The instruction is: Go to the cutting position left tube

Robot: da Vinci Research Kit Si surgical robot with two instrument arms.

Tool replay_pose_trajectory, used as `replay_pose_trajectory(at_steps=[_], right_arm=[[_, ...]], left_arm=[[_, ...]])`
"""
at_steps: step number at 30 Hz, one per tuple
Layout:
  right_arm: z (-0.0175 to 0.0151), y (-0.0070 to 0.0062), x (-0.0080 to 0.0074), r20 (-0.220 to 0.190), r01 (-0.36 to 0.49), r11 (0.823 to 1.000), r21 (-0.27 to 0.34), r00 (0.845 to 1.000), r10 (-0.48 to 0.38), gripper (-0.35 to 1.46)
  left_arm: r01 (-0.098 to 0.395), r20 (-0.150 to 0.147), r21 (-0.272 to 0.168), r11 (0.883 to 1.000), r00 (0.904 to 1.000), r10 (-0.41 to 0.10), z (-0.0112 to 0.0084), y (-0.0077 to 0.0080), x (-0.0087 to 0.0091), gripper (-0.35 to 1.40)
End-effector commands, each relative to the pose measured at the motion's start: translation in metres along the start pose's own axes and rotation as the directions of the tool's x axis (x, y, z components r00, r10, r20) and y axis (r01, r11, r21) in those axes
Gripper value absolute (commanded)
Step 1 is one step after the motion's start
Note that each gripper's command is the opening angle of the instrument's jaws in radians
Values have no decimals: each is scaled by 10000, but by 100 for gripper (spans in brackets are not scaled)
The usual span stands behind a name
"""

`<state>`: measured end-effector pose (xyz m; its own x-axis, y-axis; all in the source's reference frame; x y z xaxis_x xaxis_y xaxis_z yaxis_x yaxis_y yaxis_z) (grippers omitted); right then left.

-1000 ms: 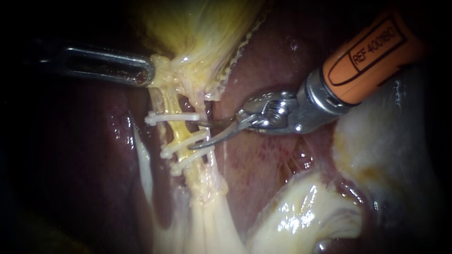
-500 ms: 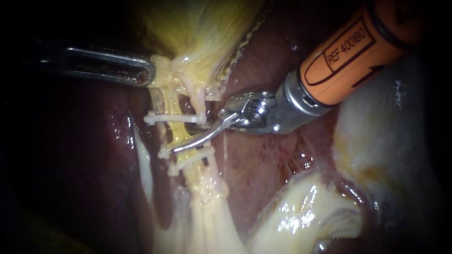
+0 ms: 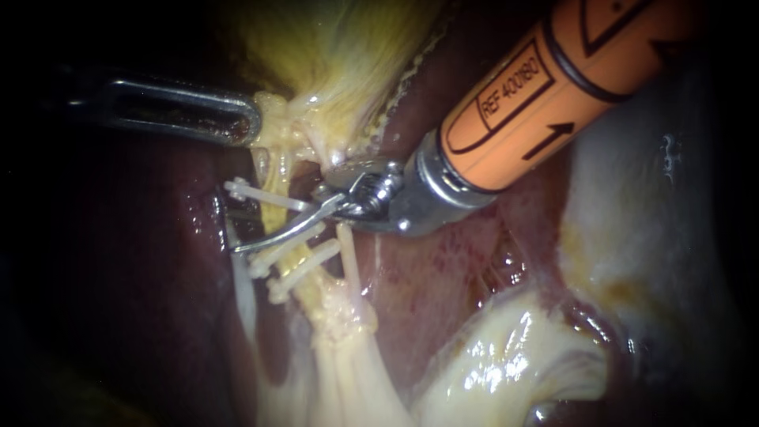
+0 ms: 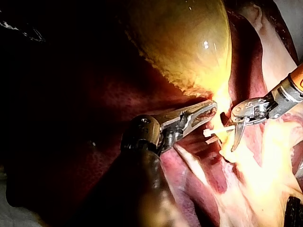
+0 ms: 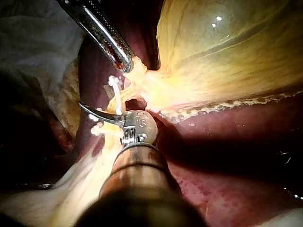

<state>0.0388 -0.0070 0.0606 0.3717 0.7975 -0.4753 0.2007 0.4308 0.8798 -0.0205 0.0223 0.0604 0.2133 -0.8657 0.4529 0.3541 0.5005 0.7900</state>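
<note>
The clipped yellow left tube [image 3: 278,215] runs down from the gallbladder [image 3: 340,47]. One white clip [image 3: 261,194] crosses it above, two white clips [image 3: 296,257] below. My right instrument [image 3: 241,231], orange-shafted with curved blades, reaches across the tube between the upper clip and the lower pair. Its jaws are open, one blade lying over the tube and the other showing faintly behind it. In the right wrist view the right instrument [image 5: 92,112] shows one blade beside the clips [image 5: 113,85]. My left instrument [image 3: 241,120] is shut on the tissue at the gallbladder's neck; the left instrument [image 4: 206,112] holds it taut.
Dark red liver [image 3: 443,261] lies behind and to the right of the tube. A thin pale strand [image 3: 348,257] runs just right of the clipped tube. Pale fatty tissue [image 3: 506,364] bulges at the lower right. The orange shaft [image 3: 538,87] fills the upper right.
My right instrument has advanced leftward; its blades, which stood at the tube's right side, now span the tube between the clips. The clips have tilted. The left instrument has held still.
</note>
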Motion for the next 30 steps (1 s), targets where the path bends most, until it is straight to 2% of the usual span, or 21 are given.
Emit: replay_pose_trajectory(at_steps=[1, 5, 10, 14, 18, 23, 26, 30], right_arm=[[1, 1, 1, -161, 106, 9999, -63, 9998, -107, 124], [7, 2, 4, -725, 230, 9995, -224, 9971, -246, 126], [11, -3, 4, -1056, 264, 9985, -476, 9939, -313, 126], [14, -14, 3, -1020, 297, 9996, -34, 9943, -299, 126], [22, -34, 5, -956, 338, 9984, 464, 9950, -292, 127], [28, -53, 8, -827, 357, 9966, 740, 9961, -295, 127], [28, -58, 12, -853, 338, 9963, 785, 9960, -271, 127], [24, -57, 13, -858, 327, 9963, 793, 9960, -259, 127]], left_arm=[[0, 0, 2, 10000, 10000, 0, 0, 0, 0, -35], [0, 0, 2, 10000, 10000, 0, 0, 0, 0, -35], [1, 1, 0, 10000, 10000, -1, 1, 0, 0, -35], [0, 0, 2, 10000, 10000, 0, 0, 0, 0, -35], [-1, -2, 5, 10000, 10000, 1, -1, 0, 0, -35], [-1, -2, 6, 10000, 10000, 1, -1, 0, 0, -35], [-1, -2, 6, 10000, 10000, 1, -1, 0, 0, -35], [-1, -2, 5, 10000, 10000, 1, -1, 0, 0, -35]])
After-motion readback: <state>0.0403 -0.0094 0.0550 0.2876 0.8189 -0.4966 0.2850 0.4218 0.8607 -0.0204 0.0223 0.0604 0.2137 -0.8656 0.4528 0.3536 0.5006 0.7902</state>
